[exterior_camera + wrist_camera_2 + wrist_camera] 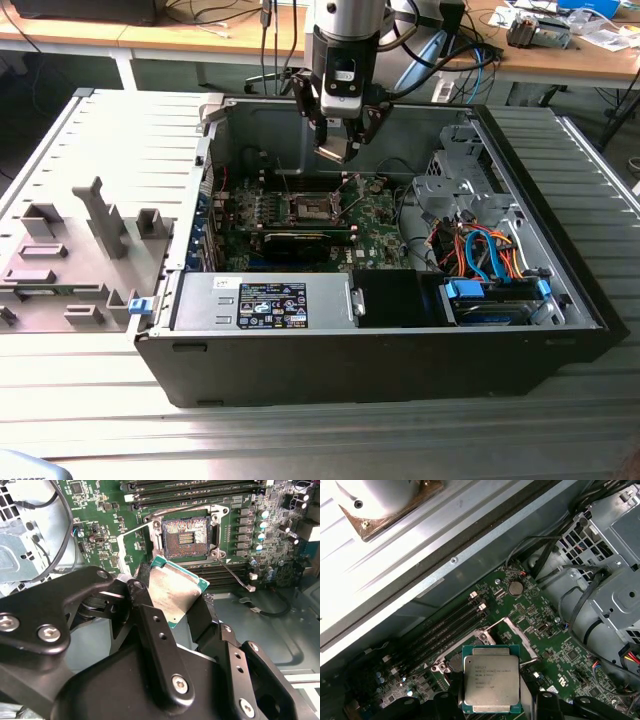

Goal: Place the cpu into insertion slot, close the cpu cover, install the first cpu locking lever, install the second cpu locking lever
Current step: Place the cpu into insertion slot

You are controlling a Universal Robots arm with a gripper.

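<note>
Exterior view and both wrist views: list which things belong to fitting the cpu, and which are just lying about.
Job: gripper, shut on the cpu; insertion slot; cpu cover, open.
Lying about: coin battery; power supply; grey fixture blocks; coloured cables.

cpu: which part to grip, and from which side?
Two opposite side edges of the cpu, coming from above its flat silver face. It is thin and square, so the edges likely grip best, and the underside stays free for the insertion slot. The pincer grips those edges now.

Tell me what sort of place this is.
Likely a robotics lab or workshop: an opened computer case, the gripper holding a cpu above its circuit board, and wooden desks behind.
</note>
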